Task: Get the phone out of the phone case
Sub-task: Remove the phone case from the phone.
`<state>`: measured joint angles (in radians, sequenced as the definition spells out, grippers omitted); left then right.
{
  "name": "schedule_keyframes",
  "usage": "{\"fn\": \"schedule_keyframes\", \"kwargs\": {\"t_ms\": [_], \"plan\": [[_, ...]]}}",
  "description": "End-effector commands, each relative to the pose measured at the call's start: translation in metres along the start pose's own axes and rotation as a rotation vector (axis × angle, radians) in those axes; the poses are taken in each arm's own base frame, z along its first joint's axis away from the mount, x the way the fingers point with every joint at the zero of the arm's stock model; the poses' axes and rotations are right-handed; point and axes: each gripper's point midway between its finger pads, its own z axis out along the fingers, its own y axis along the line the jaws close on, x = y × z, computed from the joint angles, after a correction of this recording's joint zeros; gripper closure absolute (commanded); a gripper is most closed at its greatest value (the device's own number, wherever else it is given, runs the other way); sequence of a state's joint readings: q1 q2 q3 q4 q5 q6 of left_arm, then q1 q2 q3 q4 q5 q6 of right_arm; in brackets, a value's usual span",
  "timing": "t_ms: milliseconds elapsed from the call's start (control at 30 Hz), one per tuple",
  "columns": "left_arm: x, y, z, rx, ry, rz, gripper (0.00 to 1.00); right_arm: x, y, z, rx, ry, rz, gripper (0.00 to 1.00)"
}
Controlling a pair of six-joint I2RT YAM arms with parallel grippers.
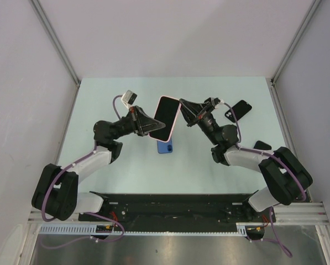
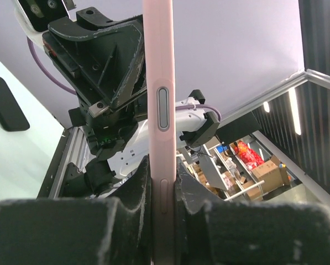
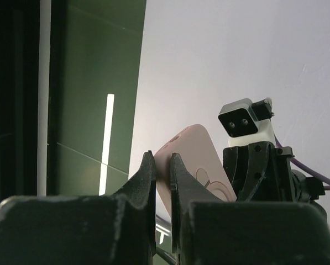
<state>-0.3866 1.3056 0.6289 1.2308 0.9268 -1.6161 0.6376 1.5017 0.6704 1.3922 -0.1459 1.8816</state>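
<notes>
Both arms meet mid-tabletop w/ the phone (image 1: 165, 117) held up in the air between them, screen dark and facing up, tilted, still seated in its pink phone case (image 2: 158, 66). Left tool (image 1: 151, 127) is clamped on the lower left edge; in the left wrist view its fingers (image 2: 140, 187) press both faces of the case, w/ the side button just above the grip. Right tool (image 1: 182, 105) is closed on the upper right corner; in the right wrist view its fingertips (image 3: 149, 168) pinch the rounded corner, w/ the case's pink back showing beyond. On the pale tabletop (image 1: 109, 165) a blue phone-shaped item (image 1: 165, 147) lies flat just below the held phone. A black phone (image 1: 237, 110) lies flat near the right arm, well apart from the pink one.
</notes>
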Motion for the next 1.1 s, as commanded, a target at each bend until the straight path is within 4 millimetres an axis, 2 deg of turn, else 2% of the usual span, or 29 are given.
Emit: {"fn": "schedule_keyframes", "kwargs": {"t_ms": [0, 333, 633, 733, 867, 1000, 1067], "plan": [[0.014, -0.105, -0.003, 0.330, 0.016, 0.400, 1.00, 0.038, 0.033, -0.006, -0.158, 0.145, 0.016, 1.00], [0.016, -0.144, -0.005, 0.404, 0.005, 0.460, 1.00, 0.038, 0.019, -0.002, -0.132, 0.150, 0.026, 1.00], [0.014, -0.178, -0.005, 0.469, -0.006, 0.520, 1.00, 0.048, 0.021, 0.008, -0.152, 0.198, -0.003, 1.00], [0.014, -0.189, -0.005, 0.492, -0.013, 0.535, 1.00, 0.046, 0.010, 0.008, -0.128, 0.200, -0.019, 1.00], [0.012, -0.201, -0.005, 0.510, -0.019, 0.538, 1.00, 0.038, -0.031, 0.005, -0.029, 0.220, -0.088, 1.00], [0.011, -0.211, -0.006, 0.518, -0.028, 0.547, 1.00, 0.018, -0.114, -0.010, 0.226, 0.202, -0.136, 1.00], [0.008, -0.213, -0.004, 0.490, -0.032, 0.556, 1.00, 0.019, -0.138, -0.017, 0.315, 0.226, -0.180, 1.00]]}}
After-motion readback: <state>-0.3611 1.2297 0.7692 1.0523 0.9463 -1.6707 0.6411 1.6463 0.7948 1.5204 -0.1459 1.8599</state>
